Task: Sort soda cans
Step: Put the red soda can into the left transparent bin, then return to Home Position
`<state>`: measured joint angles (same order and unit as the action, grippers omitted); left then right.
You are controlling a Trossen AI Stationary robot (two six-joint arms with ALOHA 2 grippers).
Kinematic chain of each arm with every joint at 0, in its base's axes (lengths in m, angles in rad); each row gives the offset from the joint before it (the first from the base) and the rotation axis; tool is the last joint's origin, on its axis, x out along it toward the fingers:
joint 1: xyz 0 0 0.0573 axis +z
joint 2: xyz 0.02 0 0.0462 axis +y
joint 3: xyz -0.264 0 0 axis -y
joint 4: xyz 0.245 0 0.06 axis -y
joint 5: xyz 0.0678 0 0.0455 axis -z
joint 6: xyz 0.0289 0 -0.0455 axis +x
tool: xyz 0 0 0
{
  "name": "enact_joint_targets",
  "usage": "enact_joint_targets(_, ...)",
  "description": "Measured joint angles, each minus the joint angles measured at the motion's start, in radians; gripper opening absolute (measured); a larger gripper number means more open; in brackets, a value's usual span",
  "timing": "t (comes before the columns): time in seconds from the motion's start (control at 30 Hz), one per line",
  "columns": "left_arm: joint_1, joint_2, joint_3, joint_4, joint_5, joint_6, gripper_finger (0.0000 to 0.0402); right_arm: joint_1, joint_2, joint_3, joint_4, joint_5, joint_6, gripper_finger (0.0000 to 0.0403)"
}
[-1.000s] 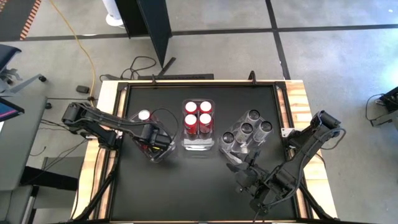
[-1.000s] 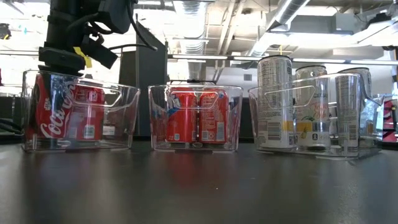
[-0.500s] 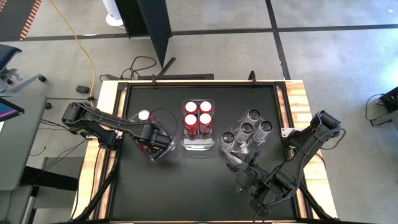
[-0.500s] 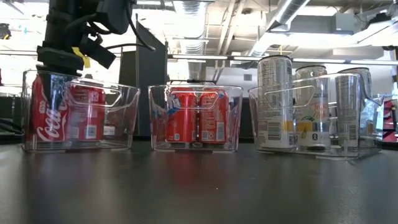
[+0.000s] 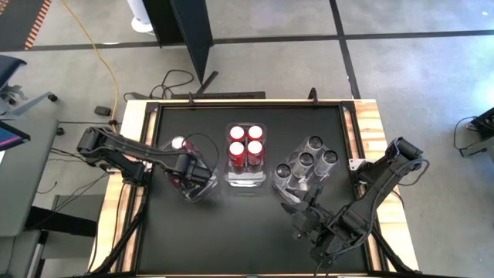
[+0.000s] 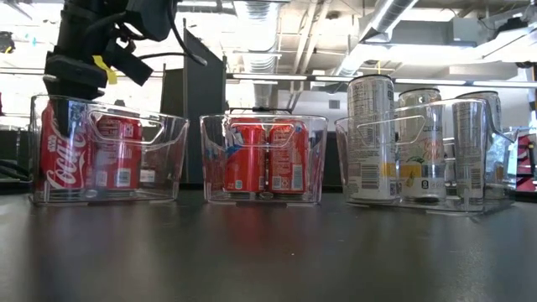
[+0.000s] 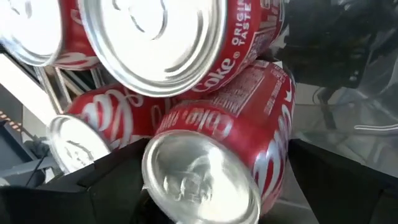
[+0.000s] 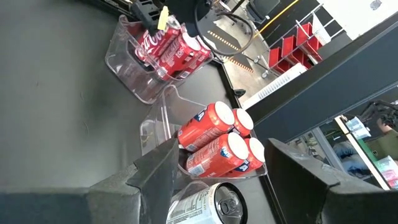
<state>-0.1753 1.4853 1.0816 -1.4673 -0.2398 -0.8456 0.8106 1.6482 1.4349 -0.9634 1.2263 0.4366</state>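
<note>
My left gripper [image 5: 193, 171] reaches down into the left clear bin [image 6: 168, 159] and is shut on a red soda can [image 6: 63, 155]. In the left wrist view that can [image 7: 236, 124] lies between my dark fingers, and other red cans [image 7: 155, 37] crowd around it. Four red cans [image 5: 247, 147] stand in the middle bin, and several silver-grey cans [image 5: 307, 161] stand in the right bin. My right gripper [image 5: 297, 210] hovers open near the table's near edge, short of the right bin and touching nothing. My left gripper pinches the red can's side wall [image 7: 283, 143] between its two fingers, near the can's upper end, coming from above and pointing down. The can stands about upright inside the left bin [image 6: 63, 155]. I cannot tell whether its base is off the bin floor.
The three clear bins sit in a row across the black table [image 5: 231, 232], with bare tabletop in front of them. The middle bin has a bare strip of floor [image 5: 247, 179] at its near end. Wooden rails [image 5: 370, 123] edge the table.
My left gripper has risen slightly and moved a little toward the table's left, staying shut. The red can in it has shifted the same way inside the left bin and now stands straighter than before.
</note>
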Motion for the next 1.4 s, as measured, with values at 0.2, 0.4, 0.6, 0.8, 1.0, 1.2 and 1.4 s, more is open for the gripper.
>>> enact_joint_targets(0.2, 0.0, 0.0, 0.041, -0.039, -0.031, 0.001, 0.0373, 0.0, 0.0, 0.0, 0.0, 0.0, 0.0, 0.0255)
enact_joint_targets(0.4, 0.0, 0.0, 0.094, -0.105, -0.045, -0.013, 0.0373, 0.0, 0.0, 0.0, 0.001, 0.0, 0.0, 0.0255)
enact_joint_targets(0.6, 0.0, 0.0, 0.165, -0.105, -0.054, 0.005, 0.0373, 0.0, 0.0, 0.0, 0.001, 0.0, 0.0, 0.0255)
enact_joint_targets(0.8, -0.003, 0.0, 0.248, -0.105, -0.091, 0.039, 0.0373, 0.0, 0.0, 0.0, 0.001, 0.0, 0.0, 0.0255)
enact_joint_targets(1.0, -0.023, -0.008, 0.353, -0.102, -0.176, 0.078, 0.0373, 0.0, 0.0, 0.0, 0.001, 0.0, 0.0, 0.0255)
enact_joint_targets(1.2, -0.089, -0.067, 0.452, -0.103, -0.37, 0.081, 0.0373, 0.001, 0.0, 0.0, 0.0, 0.0, -0.001, 0.0255)
enact_joint_targets(1.4, -0.206, -0.182, 0.501, -0.04, -0.547, 0.123, 0.0349, 0.001, 0.0, 0.017, 0.027, 0.002, -0.081, 0.0255)
